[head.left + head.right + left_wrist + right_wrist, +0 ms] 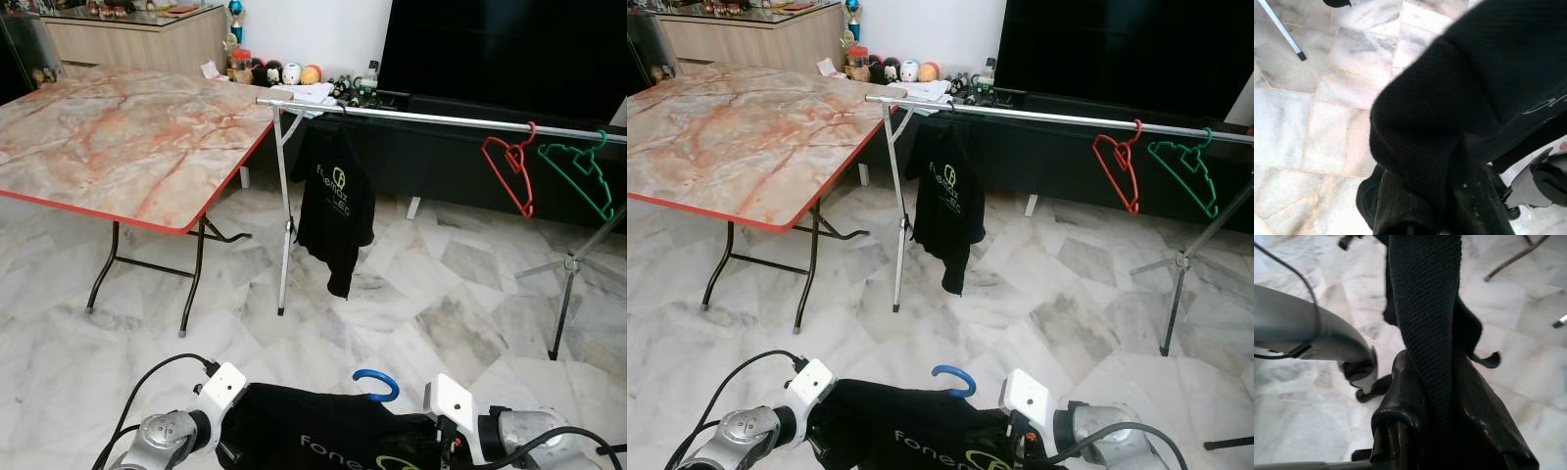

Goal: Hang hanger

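Observation:
A black T-shirt [313, 433] on a blue hanger, whose hook [377, 383] points up, hangs low between my two arms. In the left wrist view my left gripper [1449, 215] is wrapped in the shirt's cloth and shut on it. My right gripper [1435, 396] is shut on a fold of the same shirt. Ahead, a silver clothes rail [441, 118] runs across the room. It carries another black shirt [336, 201] near its left end, and a red hanger [529, 181] and a green hanger [575, 181] near its right end.
A folding table with a marble-patterned top [118, 137] stands at the left, next to the rail's left post [285, 225]. The rail's right stand [566, 294] spreads its legs on the marble floor. A large dark TV [509, 49] and a low cabinet are behind the rail.

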Tool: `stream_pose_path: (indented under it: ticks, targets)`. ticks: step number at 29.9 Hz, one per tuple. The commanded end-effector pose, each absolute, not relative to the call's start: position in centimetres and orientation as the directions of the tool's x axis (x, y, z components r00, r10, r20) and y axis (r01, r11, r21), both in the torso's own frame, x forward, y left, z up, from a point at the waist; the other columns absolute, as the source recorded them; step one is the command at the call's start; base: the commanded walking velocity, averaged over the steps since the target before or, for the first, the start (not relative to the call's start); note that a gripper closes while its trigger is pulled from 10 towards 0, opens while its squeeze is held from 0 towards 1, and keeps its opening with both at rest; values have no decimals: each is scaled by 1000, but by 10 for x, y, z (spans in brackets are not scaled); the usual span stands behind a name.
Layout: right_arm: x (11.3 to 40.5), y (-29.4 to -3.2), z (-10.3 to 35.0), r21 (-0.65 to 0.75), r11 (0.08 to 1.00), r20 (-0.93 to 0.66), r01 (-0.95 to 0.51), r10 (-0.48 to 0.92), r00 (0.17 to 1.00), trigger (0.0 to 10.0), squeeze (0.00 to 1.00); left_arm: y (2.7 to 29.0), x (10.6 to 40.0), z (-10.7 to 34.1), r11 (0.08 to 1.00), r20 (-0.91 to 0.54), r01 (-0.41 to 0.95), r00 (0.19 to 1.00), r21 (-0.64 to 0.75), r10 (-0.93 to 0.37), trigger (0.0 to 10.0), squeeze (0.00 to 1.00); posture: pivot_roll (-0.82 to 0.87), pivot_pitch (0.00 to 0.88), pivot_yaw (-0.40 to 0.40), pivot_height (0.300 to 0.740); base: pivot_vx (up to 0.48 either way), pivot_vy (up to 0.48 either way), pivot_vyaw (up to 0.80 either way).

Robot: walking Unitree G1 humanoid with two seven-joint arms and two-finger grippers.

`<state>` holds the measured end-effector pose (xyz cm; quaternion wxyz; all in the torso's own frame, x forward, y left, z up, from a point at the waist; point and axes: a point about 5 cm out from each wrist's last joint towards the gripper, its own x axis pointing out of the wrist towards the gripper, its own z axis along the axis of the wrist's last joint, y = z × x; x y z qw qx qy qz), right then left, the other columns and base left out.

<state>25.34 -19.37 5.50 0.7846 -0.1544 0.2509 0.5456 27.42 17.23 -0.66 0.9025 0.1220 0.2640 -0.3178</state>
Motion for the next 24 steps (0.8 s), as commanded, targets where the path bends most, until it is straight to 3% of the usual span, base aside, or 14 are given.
stream_pose_path:
  ticks: [1,11,15,17,20,24]
  targets:
    - [258,-195,57,-3,374,-569,-928,762,309,10000,0,175,272,-8,757,-571,649,651,77,-500,0,0,63,10,-20,740,0,0,0]
    - [279,-212,42,-167,592,-663,-789,525,534,10000,0,183,272,-9,762,-601,635,661,128,-450,0,0,70,35,-26,740,0,0,0]
    - [300,-225,44,-244,805,-615,-541,304,728,10000,0,197,273,-14,773,-672,590,673,234,-310,0,0,75,43,-29,740,0,0,0]
    - [303,-227,45,-244,834,-596,-494,272,755,10000,0,200,272,-15,768,-689,588,667,253,-284,0,0,75,45,-29,740,0,0,0]
    - [312,-233,50,-185,937,-532,-298,159,832,10000,0,211,271,-19,791,-731,538,659,292,-178,0,0,79,49,-30,740,0,0,0]
    - [321,-237,55,-46,994,-475,-97,64,878,10000,0,207,259,-30,756,-806,607,561,243,-191,0,0,84,51,-33,740,0,0,0]
